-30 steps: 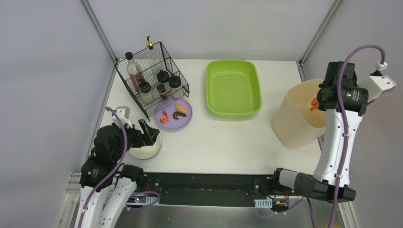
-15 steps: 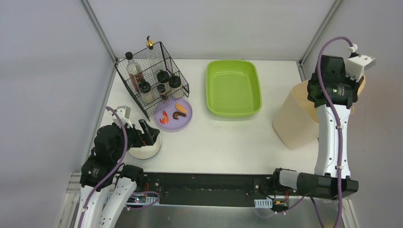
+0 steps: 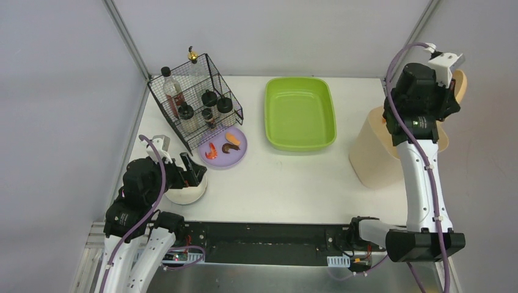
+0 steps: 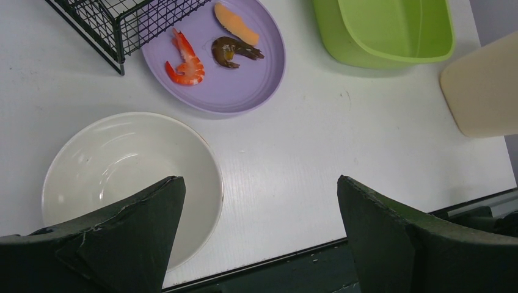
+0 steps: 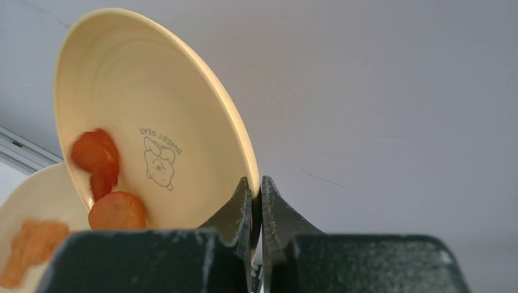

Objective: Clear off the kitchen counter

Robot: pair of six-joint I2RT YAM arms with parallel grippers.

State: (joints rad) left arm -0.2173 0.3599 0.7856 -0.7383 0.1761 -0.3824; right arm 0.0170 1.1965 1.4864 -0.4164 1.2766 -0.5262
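desk: the white desk [image 3: 287,177], edged by grey rails, is being seen from above, carrying the items below.
left jaws: being held released and spread wide at the near left corner, over the white bowl [image 4: 131,177]. One finger [image 4: 122,238] is being seen across the bowl's rim and the other over bare desk. Contact with the bowl cannot be told.
right jaws: being kept clenched on the rim of the yellow plate [image 5: 153,116]. The plate is being held off the desk, steeply tilted, above the beige bin [image 3: 375,152] at the right edge.
plate load: a red piece [image 5: 94,152] and an orange round piece [image 5: 116,210] are being seen low on the tilted face, beside a bear print.
below the plate: a blurred orange bit [image 5: 30,253] is being seen on a cream surface. Whether that is the bin's inside cannot be told.
wire rack [image 3: 194,97]: being carried at the far left corner, with bottles standing in it.
purple plate [image 3: 223,148]: being carried just beside the rack's near side. A shrimp [image 4: 185,61], a brown piece [image 4: 232,50] and an orange wedge [image 4: 235,24] are being held on it.
green tray [image 3: 300,113]: being carried at the middle of the far edge.
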